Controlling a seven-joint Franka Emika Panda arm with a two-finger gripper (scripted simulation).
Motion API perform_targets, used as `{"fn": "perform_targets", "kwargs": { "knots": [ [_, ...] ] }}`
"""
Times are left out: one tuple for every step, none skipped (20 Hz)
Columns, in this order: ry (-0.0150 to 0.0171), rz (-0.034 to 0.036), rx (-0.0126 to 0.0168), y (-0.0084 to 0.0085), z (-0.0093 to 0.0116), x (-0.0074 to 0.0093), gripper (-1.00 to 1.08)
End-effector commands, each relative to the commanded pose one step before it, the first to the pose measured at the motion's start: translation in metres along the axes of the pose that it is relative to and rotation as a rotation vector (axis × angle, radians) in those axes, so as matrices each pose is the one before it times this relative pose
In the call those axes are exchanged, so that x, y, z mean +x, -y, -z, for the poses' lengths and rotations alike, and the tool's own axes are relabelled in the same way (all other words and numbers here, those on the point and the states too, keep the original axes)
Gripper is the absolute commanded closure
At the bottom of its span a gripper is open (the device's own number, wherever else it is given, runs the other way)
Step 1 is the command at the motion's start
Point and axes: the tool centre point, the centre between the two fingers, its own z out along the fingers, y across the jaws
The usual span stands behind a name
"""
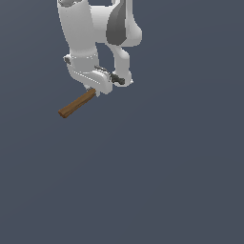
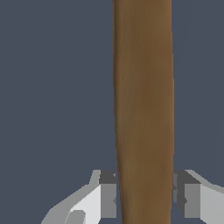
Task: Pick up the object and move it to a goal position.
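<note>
Closely, the pincer (image 2: 144,197) grips the hammer (image 1: 76,105) by its stiff wooden handle near the dark head — probably head-heavy, so holding there limits swing — under the arm, on the exterior view's upper left.

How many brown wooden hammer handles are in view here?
1. The straight brown wooden handle sticks out from under the gripper toward the exterior view's left; in the wrist view it runs between the fingers. The hammer's head is hidden in that view.

Pretty much wide open — the grey floor (image 1: 157,181) was bare from 3 round to 9 o'clock of the gripper (image 1: 97,89). Only the hammer (image 1: 76,105) handle poked out toward 8 o'clock, and the arm (image 1: 95,33) itself filled 12.
</note>
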Motion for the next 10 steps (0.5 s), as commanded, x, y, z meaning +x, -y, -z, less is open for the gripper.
{"fn": "perform_targets", "kwargs": {
  "knots": [
    [-0.00178, 0.00090, 0.00028, -0.01188, 0.01722, 0.00621, 1.08],
    [-0.00015, -0.00005, -0.00046, -0.00379, 0.00516, 0.00210, 1.08],
    [0.00000, 0.00000, 0.00000, -0.00351, 0.00467, 0.00198, 1.08],
    [-0.00024, 0.00001, -0.00065, -0.00293, 0.00419, 0.00174, 1.08],
    [0.00000, 0.00000, 0.00000, -0.00275, 0.00368, 0.00164, 1.08],
    [0.00000, 0.00000, 0.00000, -0.00238, 0.00319, 0.00145, 1.08],
    [0.00000, 0.00000, 0.00000, -0.00200, 0.00269, 0.00125, 1.08],
    [-0.00029, 0.00016, -0.00061, -0.00137, 0.00225, 0.00093, 1.08],
    [0.00000, 0.00000, 0.00000, -0.00127, 0.00171, 0.00082, 1.08],
    [0.00000, 0.00000, 0.00000, -0.00090, 0.00122, 0.00060, 1.08]
  ]
}}
